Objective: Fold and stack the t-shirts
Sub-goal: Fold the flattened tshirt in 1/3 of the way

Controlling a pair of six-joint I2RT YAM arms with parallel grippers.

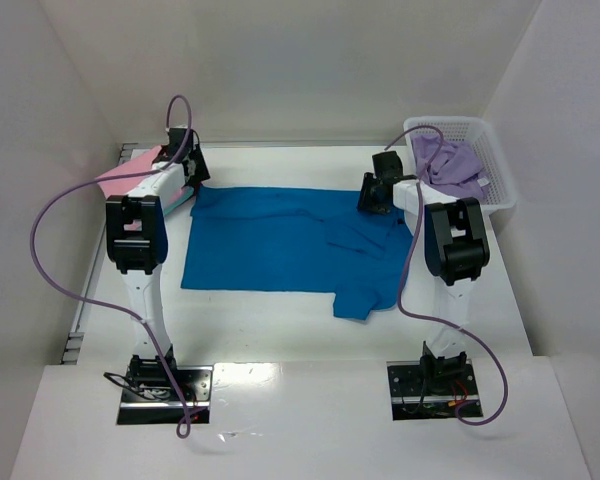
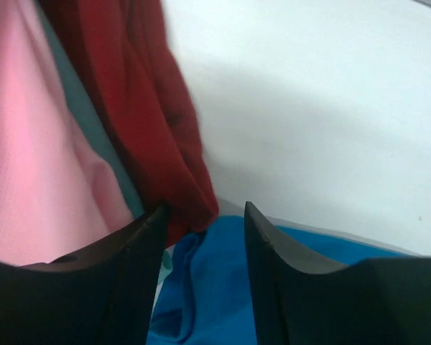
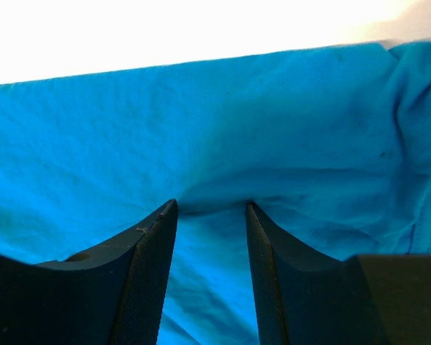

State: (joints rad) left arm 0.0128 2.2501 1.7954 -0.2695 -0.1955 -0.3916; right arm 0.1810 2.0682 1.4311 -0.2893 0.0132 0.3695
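At the far left corner of the table, a pink shirt and a red shirt lie piled. Just beside them the left gripper reaches low over the far left corner of the blue shirt, jaws apart, clamping nothing. That shirt lies spread flat mid-table. It looks light and limp, likely to sag and slide, so it is best pinched at corners or hems. The right gripper tips down onto its far edge near the collar, jaws apart, tips pressing a pucker into the cloth. A lavender shirt sits in the basket at the far right corner.
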